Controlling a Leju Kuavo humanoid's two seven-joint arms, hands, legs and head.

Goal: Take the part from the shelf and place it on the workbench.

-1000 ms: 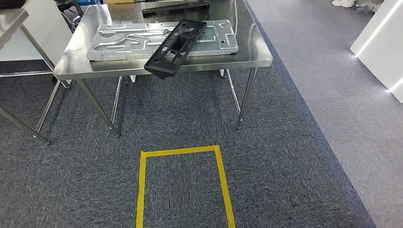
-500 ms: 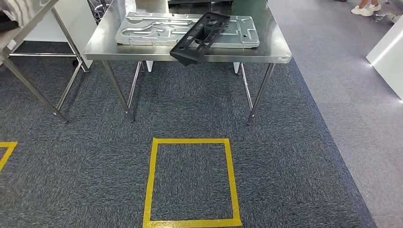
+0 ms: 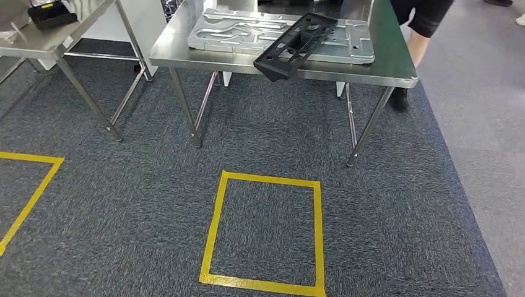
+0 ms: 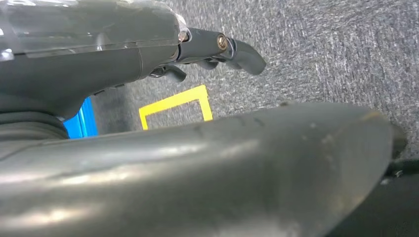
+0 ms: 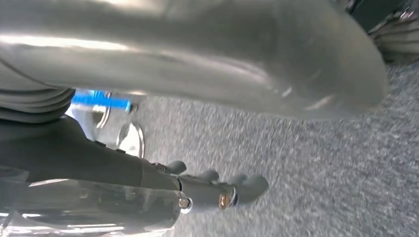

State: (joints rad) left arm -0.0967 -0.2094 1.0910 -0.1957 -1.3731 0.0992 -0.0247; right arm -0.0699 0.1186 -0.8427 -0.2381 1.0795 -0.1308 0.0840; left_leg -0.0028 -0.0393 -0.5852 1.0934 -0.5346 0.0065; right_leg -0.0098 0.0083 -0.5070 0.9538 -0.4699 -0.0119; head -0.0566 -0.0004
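**Black frame part lying on the steel workbench, both hands hanging free**

Black plastic, long and full of openings: the part (image 3: 296,46) is lying slantwise on top of a pale metal plate (image 3: 247,32), and its near end is sticking out over the front edge of the workbench (image 3: 396,71). It is resting there with no hand on it, so I am judging that this part is already at its place, or that it is a similar one and the robot is going for the shelf; the pictures are not settling this. The overhanging end is looking a little risky, because a bump at the table could tip it off.

The left hand (image 4: 217,49) is hanging beside the robot's body over the grey carpet, with the fingers (image 4: 244,55) lightly curled and nothing between them. The right hand (image 5: 217,190) is showing the same: fingers (image 5: 249,186) bent loosely, holding nothing, above the carpet. I am reading both as relaxed and apart, which is fitting for walking, not for grasping.

On the floor, a yellow tape square (image 3: 266,232) is marking a standing spot just before the workbench; probably the robot is meant to stop inside it so that the table is in reach. A second tape mark (image 3: 31,185) is lying further left, before a neighbouring steel table (image 3: 37,43) that is carrying a small dark device (image 3: 52,15). A person (image 3: 421,25) in dark clothes is standing at the far right corner of the workbench.
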